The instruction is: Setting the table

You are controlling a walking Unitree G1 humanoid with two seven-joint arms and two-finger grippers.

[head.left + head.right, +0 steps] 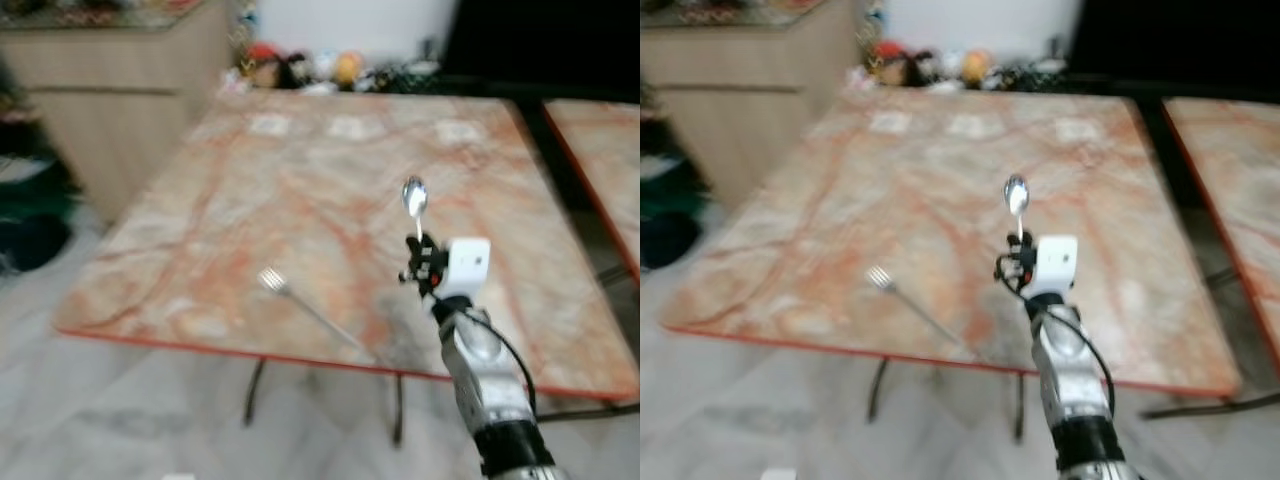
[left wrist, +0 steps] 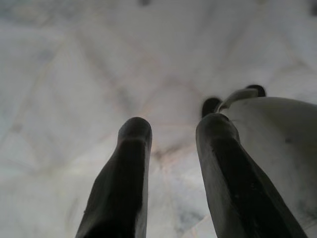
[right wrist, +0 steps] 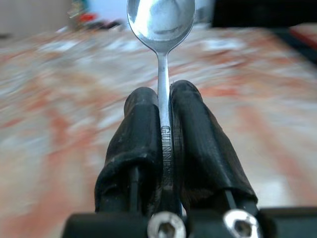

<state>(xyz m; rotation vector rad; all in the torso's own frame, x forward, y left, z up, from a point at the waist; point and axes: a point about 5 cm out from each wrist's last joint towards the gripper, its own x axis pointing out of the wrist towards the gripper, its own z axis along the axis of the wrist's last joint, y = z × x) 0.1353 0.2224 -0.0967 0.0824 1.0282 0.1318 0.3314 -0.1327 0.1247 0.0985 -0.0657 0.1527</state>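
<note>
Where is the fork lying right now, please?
The fork lies on the marble table near its front edge, left of the right gripper holding the spoon.

Toys at wall, wood cabinet

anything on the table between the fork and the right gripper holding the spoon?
Nothing: between the fork and the right gripper, shut on the spoon, only bare marble table shows in both eye views.

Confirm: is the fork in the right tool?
No: the right tool clamps a spoon; the fork lies on the table.
</note>
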